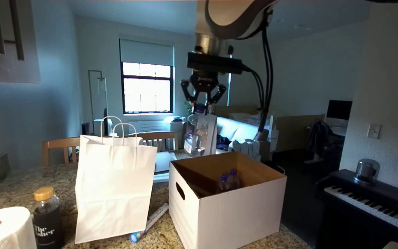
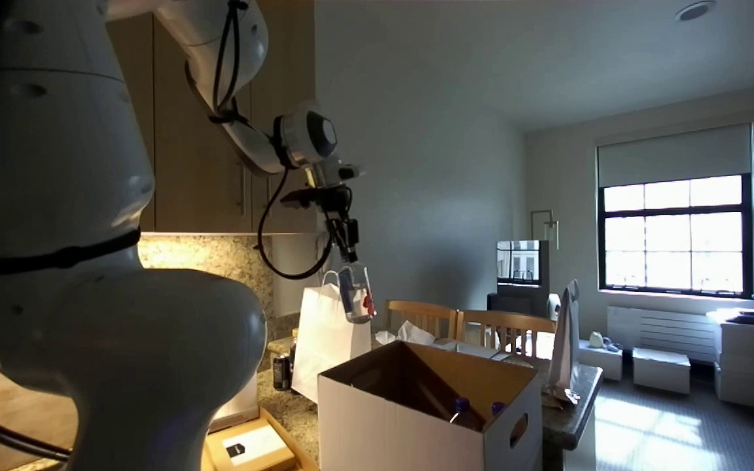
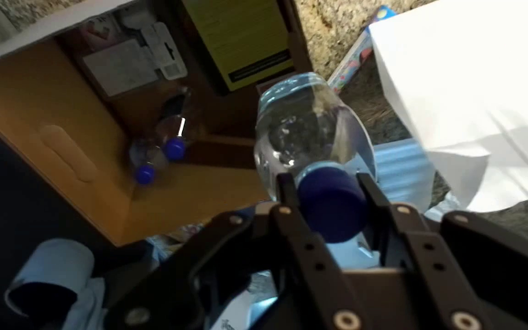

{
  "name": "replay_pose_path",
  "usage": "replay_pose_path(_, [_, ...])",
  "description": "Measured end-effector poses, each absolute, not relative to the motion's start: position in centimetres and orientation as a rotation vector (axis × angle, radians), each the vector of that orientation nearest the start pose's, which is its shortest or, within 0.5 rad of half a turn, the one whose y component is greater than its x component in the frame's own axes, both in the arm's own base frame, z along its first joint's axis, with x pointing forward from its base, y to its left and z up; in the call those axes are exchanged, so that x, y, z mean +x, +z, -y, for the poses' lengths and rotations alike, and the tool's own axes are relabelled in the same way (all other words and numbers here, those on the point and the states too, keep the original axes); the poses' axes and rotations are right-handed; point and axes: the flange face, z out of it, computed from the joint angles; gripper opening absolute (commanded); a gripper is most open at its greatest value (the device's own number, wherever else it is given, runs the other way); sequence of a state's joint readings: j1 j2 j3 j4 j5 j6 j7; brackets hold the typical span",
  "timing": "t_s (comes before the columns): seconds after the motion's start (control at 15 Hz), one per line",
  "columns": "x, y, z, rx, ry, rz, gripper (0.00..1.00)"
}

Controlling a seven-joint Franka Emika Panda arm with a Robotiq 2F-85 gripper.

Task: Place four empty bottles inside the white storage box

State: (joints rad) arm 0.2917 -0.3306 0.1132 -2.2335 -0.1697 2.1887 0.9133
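Bottle (image 1: 196, 135), one, near-upright, pinched by the cap (image 3: 332, 206) in the claw (image 3: 326, 183), higher than the white box (image 1: 244, 214) and off its centre; best brought toward ten o'clock in the wrist view, clear of the rim (image 1: 204, 156), then lowered beside two bottles (image 3: 173, 126) inside at nine o'clock before release.

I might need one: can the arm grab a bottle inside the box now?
Probably not: the gripper holds another bottle by its cap, though the white storage box is open above the two bottles inside.

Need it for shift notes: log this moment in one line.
claw: gripping bottle by cap; bottle: midair, not yet in box; in box: two other bottles
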Motion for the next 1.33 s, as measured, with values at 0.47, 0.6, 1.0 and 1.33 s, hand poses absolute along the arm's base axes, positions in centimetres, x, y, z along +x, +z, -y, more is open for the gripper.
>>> replay_pose_path(0.47, [48.0, 44.9, 0.3, -2.824, -0.304, -1.056, 0.14])
replay_pose_path(0.6, [49.3, 40.9, 3.0, -2.791, -0.234, -1.125, 0.14])
replay_pose_path(1.0, [53.4, 29.0, 5.9, -2.751, 0.026, -1.274, 0.14])
replay_pose_path(1.33, [56.8, 23.9, 6.3, -2.775, 0.095, -1.314, 0.18])
